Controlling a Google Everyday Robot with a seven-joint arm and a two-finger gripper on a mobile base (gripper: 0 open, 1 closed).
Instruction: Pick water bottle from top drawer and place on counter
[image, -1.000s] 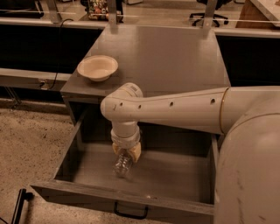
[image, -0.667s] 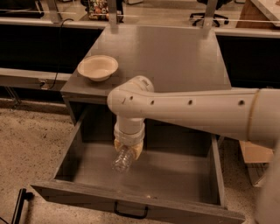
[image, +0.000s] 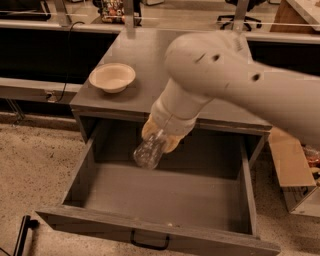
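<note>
Lifted since a second ago, the arm (image: 240, 85) hangs above the open top drawer (image: 165, 197), the tabletop (image: 150, 50) behind it bearing a bowl (image: 112, 77). Over the drawer's rear, the gripper (image: 159, 141) has its jaws clamped on the tilted water bottle (image: 148, 153), clear of the floor.

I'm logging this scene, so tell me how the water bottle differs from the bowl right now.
The water bottle is clear crinkled plastic; the bowl is opaque cream. The water bottle hangs tilted, gripped by the end effector above the open top drawer; the bowl sits upright on the counter, untouched. Both are small containers.
</note>
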